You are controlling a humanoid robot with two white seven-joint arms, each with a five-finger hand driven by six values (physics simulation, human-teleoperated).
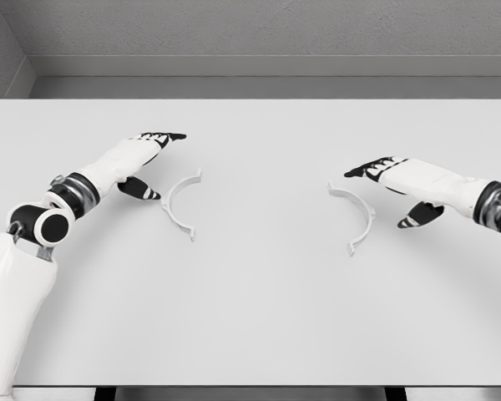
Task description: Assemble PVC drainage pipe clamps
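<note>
Two white half-ring pipe clamp halves lie flat on the white table (pixel 259 317). The left clamp half (pixel 174 205) opens toward the right, the right clamp half (pixel 360 219) opens toward the left, and a wide gap separates them. My left hand (pixel 150 159) hovers just left of the left half, fingers stretched out and thumb spread below, holding nothing. My right hand (pixel 392 188) sits just right of the right half, fingers extended toward it and thumb hanging down, also holding nothing. Neither hand touches its clamp half.
The table's far edge stops short of a grey wall (pixel 259 33) at the back. The near table edge runs along the bottom of the view. No other objects lie on the surface.
</note>
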